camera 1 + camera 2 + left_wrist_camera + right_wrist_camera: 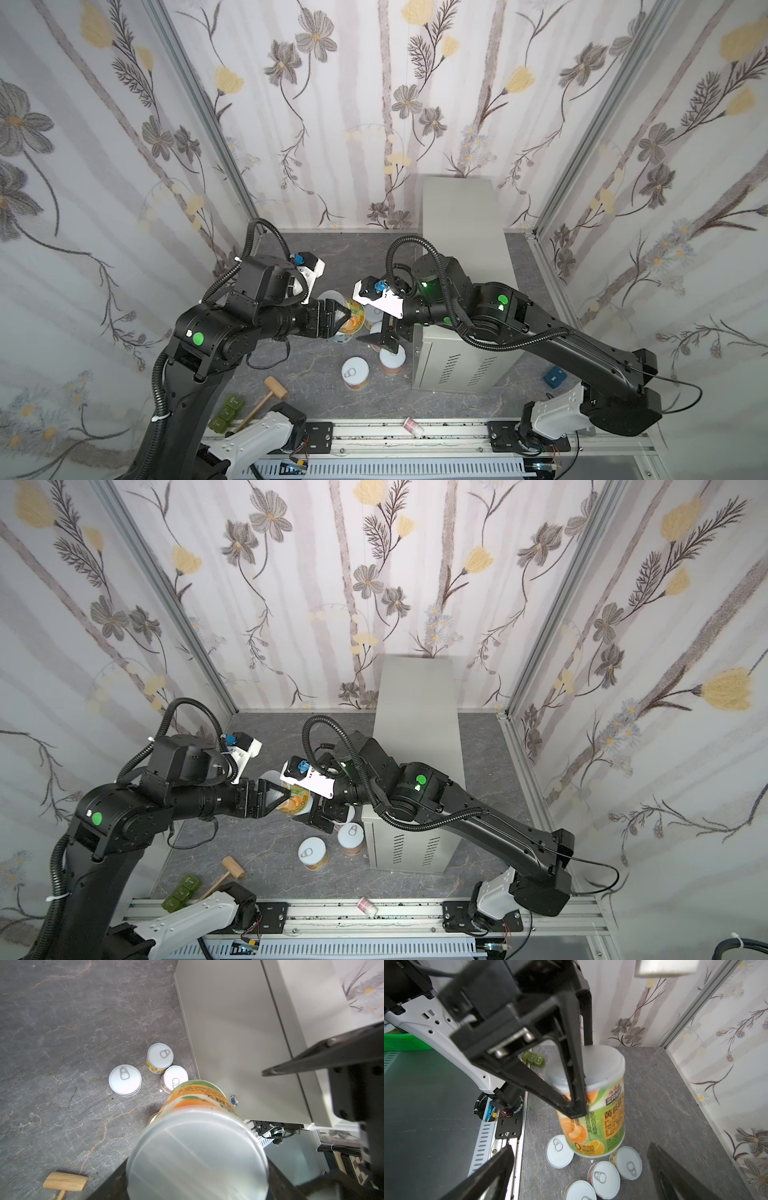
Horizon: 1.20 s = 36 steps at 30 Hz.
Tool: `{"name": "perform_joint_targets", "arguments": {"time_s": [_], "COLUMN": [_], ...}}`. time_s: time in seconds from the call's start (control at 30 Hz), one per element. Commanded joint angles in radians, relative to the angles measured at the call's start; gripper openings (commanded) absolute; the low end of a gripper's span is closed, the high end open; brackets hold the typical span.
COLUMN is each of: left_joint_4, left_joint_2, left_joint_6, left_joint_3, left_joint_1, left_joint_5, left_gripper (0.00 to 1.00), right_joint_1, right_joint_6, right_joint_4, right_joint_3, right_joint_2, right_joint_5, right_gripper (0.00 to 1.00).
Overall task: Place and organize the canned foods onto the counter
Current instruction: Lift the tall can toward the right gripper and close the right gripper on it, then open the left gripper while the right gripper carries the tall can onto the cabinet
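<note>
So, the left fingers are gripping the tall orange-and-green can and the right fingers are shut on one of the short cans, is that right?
Not quite: the right wrist view shows the fingers of the right gripper open and empty by the tall can; the left gripper does grip the tall can.

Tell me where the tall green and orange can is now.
In both top views the tall can is near the middle, gripped by the left gripper, above the short cans on the floor and left of the counter.
</note>
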Motion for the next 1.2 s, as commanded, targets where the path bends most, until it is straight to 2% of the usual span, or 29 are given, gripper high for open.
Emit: {"name": "perform_joint_targets", "arguments": {"time_s": [0.0,0.27,0.6,0.7,0.97,1.07,1.17], "left_joint_4": [0.013,0.015,0.017,0.020,0.036,0.065,0.095], "left_joint_2": [-0.006,-0.012,-0.022,-0.020,-0.003,-0.008,-0.011], "left_joint_6": [0.034,0.044,0.051,0.053,0.052,0.044,0.034], "left_joint_3": [0.045,0.083,0.076,0.075,0.077,0.063,0.055], "left_joint_1": [0.002,0.001,0.001,0.001,0.001,0.001,0.001], "left_joint_5": [0.057,0.125,0.134,0.129,0.157,0.177,0.208], "left_gripper": [0.11,0.11,0.11,0.11,0.12,0.21,0.30], "right_joint_1": [0.010,0.014,0.033,0.034,0.034,0.033,0.032], "right_joint_6": [0.007,0.006,0.023,0.039,0.046,0.046,0.043], "right_joint_4": [0.047,0.060,0.074,0.100,0.121,0.128,0.142], "right_joint_3": [0.020,0.076,0.167,0.166,0.165,0.162,0.148], "right_joint_2": [0.021,0.072,0.169,0.175,0.178,0.168,0.154], "right_joint_5": [0.007,0.015,-0.017,-0.046,-0.064,-0.071,-0.085], "right_gripper": [1.00,1.00,1.00,0.96,0.76,0.69,0.68]}}
